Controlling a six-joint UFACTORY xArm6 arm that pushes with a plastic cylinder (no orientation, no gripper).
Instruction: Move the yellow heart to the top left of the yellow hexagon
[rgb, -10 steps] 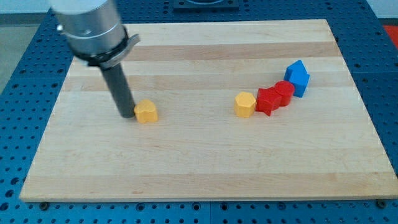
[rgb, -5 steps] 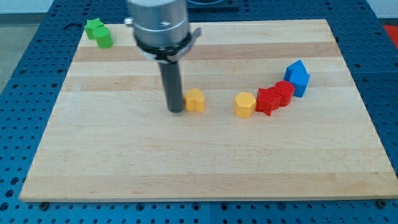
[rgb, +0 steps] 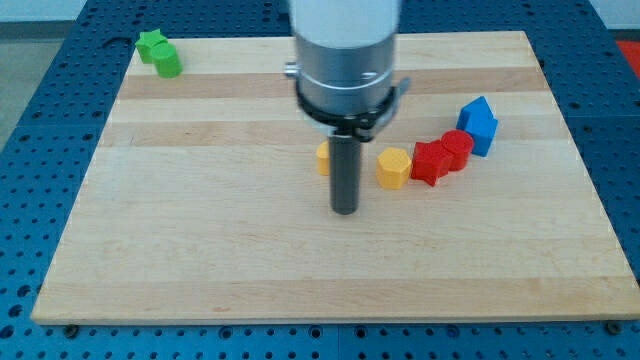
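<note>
The wooden table carries everything. The arm has no gripper, only a dark rod; my tip rests below and between the two yellow blocks. The blue block touches the red cylinder. The yellow hexagon adjoins the red star. A green block sits top left. The yellow heart peeks out left of the rod, near the hexagon

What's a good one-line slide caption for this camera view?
My tip rests below the half-hidden yellow heart, left of the yellow hexagon.
</note>
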